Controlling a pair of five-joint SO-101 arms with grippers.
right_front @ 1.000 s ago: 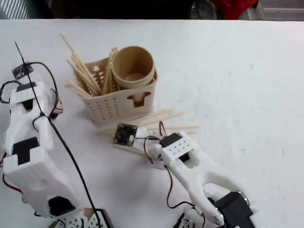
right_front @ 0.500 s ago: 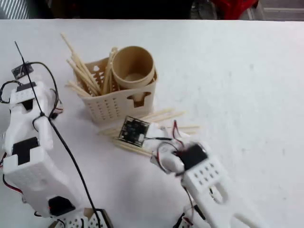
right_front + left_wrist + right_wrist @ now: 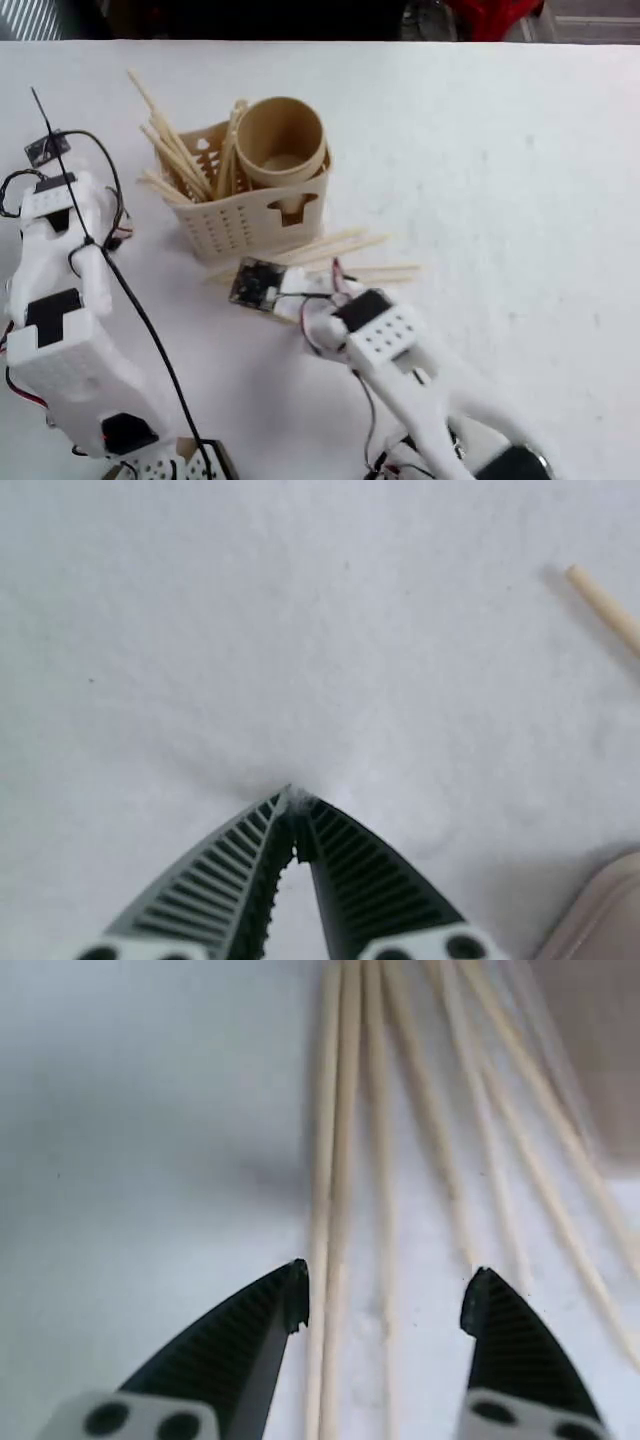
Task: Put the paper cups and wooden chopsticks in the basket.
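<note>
step: grasp wooden chopsticks (image 3: 345, 1160) | my right gripper (image 3: 388, 1290): fingers spread astride them | best: lower fully, pinch squarely | my left gripper (image 3: 292, 805): fingers pressed together, empty

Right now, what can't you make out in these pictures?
- High view: the loose chopsticks on the table run under the right arm, so their number is unclear.
- High view: the cup in the basket may be one or a stack; the basket wall hides its side.
- Left wrist view: a single chopstick is cut off by the edge, so its length and resting place are unknown.
</note>
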